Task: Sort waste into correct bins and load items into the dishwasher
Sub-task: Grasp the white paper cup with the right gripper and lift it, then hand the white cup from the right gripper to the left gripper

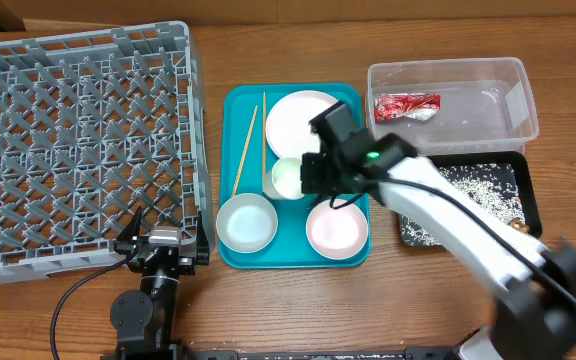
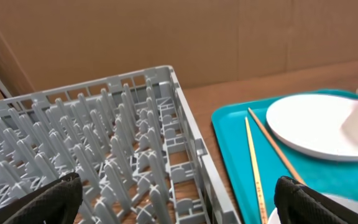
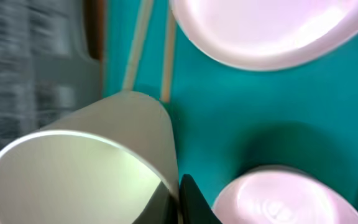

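Observation:
My right gripper [image 1: 313, 172] is shut on the rim of the small cup [image 1: 288, 178] over the middle of the teal tray [image 1: 236, 100]. In the right wrist view the cup [image 3: 79, 162] fills the lower left, with its wall pinched between my fingers [image 3: 176, 199]. The large plate [image 1: 303, 120], bowl [image 1: 247, 222], small plate [image 1: 337, 228] and two chopsticks [image 1: 245, 150] lie on the teal tray. The red-and-white wrapper [image 1: 406, 106] lies in the clear tub [image 1: 468, 70]. Rice covers the black tray [image 1: 524, 180]. My left gripper [image 1: 165, 243] is open and empty by the grey rack [image 1: 78, 150].
In the left wrist view, the rack [image 2: 104, 143] is at left and the chopsticks [image 2: 257, 168] and large plate [image 2: 309, 127] at right. The right arm [image 1: 468, 235] stretches over the black tray. A cardboard wall [image 2: 166, 31] stands behind.

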Tool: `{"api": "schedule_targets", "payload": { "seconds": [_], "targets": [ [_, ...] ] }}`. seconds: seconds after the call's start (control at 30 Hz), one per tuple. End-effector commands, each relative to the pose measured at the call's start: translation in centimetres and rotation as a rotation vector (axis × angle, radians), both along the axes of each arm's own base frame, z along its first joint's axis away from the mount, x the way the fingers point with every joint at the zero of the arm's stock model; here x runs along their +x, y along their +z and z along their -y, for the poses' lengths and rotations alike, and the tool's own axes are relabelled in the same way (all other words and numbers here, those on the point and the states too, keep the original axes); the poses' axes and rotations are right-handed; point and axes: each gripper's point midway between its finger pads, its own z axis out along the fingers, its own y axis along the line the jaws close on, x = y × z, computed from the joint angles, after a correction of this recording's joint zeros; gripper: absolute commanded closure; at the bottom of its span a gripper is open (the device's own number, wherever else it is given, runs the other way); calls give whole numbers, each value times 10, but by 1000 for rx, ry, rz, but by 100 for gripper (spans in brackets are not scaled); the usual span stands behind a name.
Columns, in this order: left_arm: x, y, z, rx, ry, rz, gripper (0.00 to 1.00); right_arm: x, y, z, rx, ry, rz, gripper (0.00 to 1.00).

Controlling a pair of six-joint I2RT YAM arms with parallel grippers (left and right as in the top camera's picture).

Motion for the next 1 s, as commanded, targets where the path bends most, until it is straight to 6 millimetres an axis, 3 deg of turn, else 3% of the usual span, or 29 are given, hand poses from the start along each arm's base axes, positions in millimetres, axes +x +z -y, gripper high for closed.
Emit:
{"api": "schedule_targets", "payload": {
  "seconds": [0.0,0.07,0.17,0.23,0.4,0.57,0.7,0.8,0.87,0.97],
  "targets": [
    [-1,17,14,-104,-77,55,0,0,82,14,113,-28,160,96],
    [-9,41,36,-188,-204,78,0,-8,108,30,152,-47,197,96],
    [-20,68,47,-273,-266,54,0,-19,134,40,221,-19,233,96],
    [-26,84,52,-304,-288,14,0,-22,143,42,254,-5,240,96],
    [-36,145,72,-369,-395,-63,0,-30,150,39,320,82,228,96],
    [-49,194,113,-405,-686,-160,0,-35,162,27,399,164,244,96],
    [-70,199,145,-444,-989,-264,0,-35,164,25,412,176,244,96],
    [-88,197,158,-626,-1155,-452,0,-37,162,22,420,198,233,96],
    [-94,196,161,-801,-1179,-621,0,-40,162,20,433,220,227,96],
    [-88,192,161,-1077,-1075,-864,0,-45,165,17,455,264,228,96]
  ]
}}
